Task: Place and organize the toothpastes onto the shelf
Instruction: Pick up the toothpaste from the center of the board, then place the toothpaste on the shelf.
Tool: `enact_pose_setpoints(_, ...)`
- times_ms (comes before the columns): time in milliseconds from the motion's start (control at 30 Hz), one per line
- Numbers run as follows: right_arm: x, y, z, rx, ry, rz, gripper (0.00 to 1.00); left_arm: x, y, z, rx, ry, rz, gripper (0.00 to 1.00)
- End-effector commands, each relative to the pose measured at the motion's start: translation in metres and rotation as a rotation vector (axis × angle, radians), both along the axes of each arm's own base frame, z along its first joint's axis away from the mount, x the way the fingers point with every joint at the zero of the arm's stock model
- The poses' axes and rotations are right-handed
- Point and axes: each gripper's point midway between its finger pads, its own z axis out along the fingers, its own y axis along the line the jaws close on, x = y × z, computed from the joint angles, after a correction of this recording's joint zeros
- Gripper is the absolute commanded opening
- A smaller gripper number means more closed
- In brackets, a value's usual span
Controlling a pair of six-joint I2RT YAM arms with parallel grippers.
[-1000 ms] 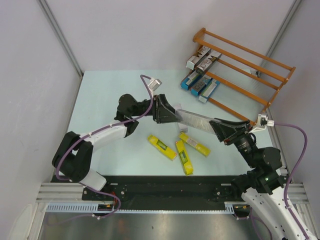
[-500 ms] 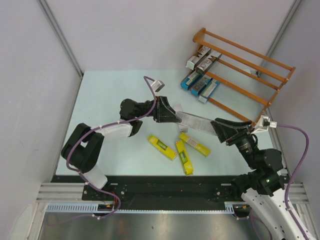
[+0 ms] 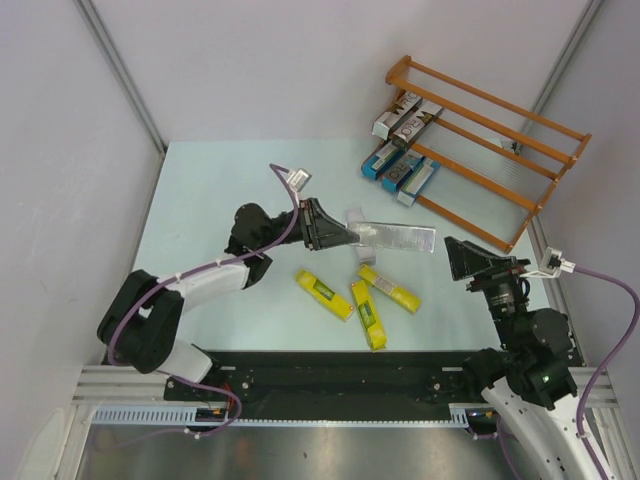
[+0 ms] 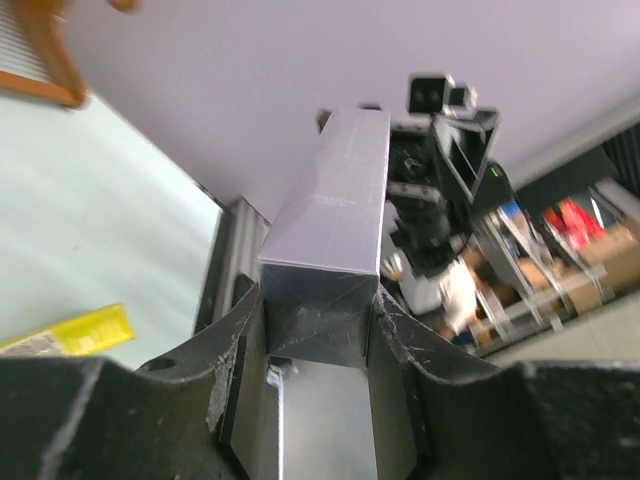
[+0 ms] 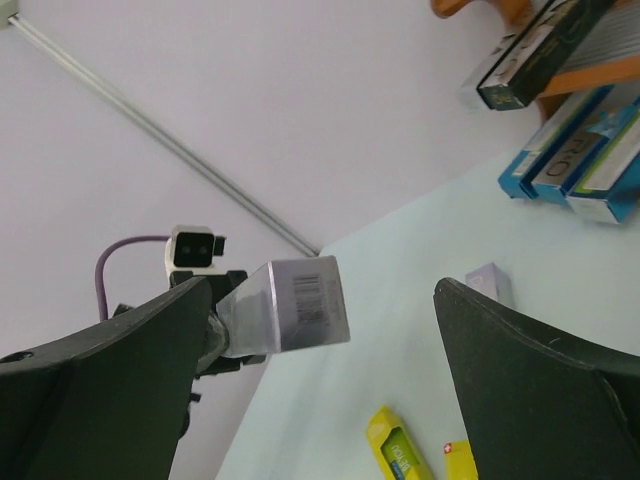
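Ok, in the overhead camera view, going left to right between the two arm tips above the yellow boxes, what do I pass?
left end effector → silver-grey carton → right end effector

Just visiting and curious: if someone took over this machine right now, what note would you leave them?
Left gripper: jaws shut on one end of a silver carton, held above the table.
Right gripper: jaws open, apart from it.
Done: blue cartons and other silver ones lie on the shelf.
Left: shelve the held carton, then three yellow cartons and another silver one on the table.
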Motion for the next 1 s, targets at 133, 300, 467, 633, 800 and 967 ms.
enact_pose_setpoints(133, -0.001, -0.046, -0.002, 0.125, 0.095, -0.215, 1.00, 0.046, 0.020, -0.051, 0.082, 0.236, 0.445, 0.02)
enact_pose_setpoints(300, -0.001, -0.060, -0.010, 0.136, 0.137, -0.284, 1.00, 0.053, 0.023, -0.070, 0.135, 0.301, 0.558, 0.02)
enact_pose_setpoints(467, -0.001, -0.061, -0.011, 0.136, 0.139, -0.292, 1.00, 0.060, 0.013, -0.073, 0.129, 0.321, 0.554, 0.02)
enact_pose_setpoints(633, -0.002, -0.062, -0.010, 0.129, 0.133, -0.296, 1.00, 0.070, -0.004, -0.064, 0.086, 0.317, 0.518, 0.02)
enact_pose_setpoints(800, -0.003, -0.064, -0.010, 0.127, 0.127, -0.303, 1.00, 0.087, -0.025, -0.057, 0.059, 0.313, 0.493, 0.00)
enact_pose_setpoints(967, -0.005, -0.068, -0.007, 0.122, 0.118, -0.317, 1.00, 0.112, -0.052, -0.035, 0.027, 0.290, 0.485, 0.00)
